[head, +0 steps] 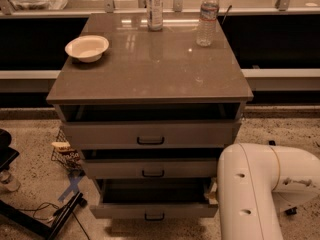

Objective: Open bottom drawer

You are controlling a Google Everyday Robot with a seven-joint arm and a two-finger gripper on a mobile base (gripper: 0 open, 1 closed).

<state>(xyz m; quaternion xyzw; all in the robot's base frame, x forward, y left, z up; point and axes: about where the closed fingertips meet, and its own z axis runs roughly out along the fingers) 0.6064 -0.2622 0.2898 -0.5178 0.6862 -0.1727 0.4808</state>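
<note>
The cabinet has three pale grey drawers. The bottom drawer is the lowest, with a small black pull handle at centre; it stands pulled out, with a dark gap above its front. The middle drawer and top drawer also stand slightly out. My white arm fills the lower right, its elbow next to the bottom drawer's right end. The gripper is mostly out of view.
On the brown cabinet top stand a white bowl at the left, a bottle and a clear water bottle at the back. A small wire basket and a black stand with cables lie on the floor at the left.
</note>
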